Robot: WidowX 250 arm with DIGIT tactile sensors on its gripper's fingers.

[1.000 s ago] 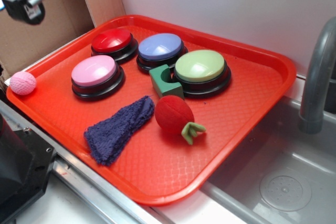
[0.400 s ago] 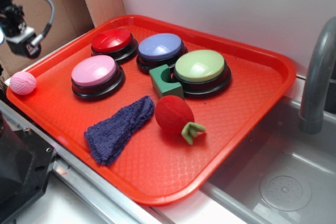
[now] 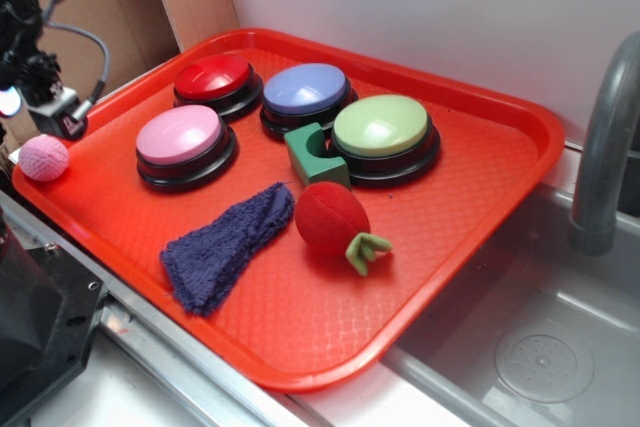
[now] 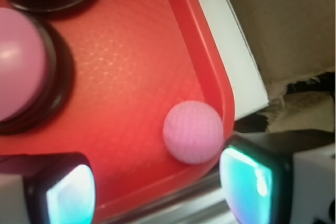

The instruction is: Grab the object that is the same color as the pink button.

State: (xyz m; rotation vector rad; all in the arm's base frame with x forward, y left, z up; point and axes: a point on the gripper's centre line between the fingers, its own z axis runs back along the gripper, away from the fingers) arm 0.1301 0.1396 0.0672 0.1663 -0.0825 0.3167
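One big red tray (image 3: 470, 247) fills most of the exterior view, carrying four dome buttons. The pink button (image 3: 180, 137) sits nearest the tray's left corner, with the red button (image 3: 212, 77) behind it. From the wrist camera both buttons are cut off by the frame, the red one down to a sliver. A purple cloth (image 3: 225, 245) lies in front of the pink button, flat on the tray. Now the pincer (image 3: 45, 97), up at the left edge of the exterior view, and its arm runs out of frame. Its fingers (image 4: 252, 184) stand wide apart in the wrist view, nothing between them, touching nothing. The small pink ball (image 3: 44, 158) rests at the tray's left corner, just below the pincer. It sits inside the rim: the two views agree.
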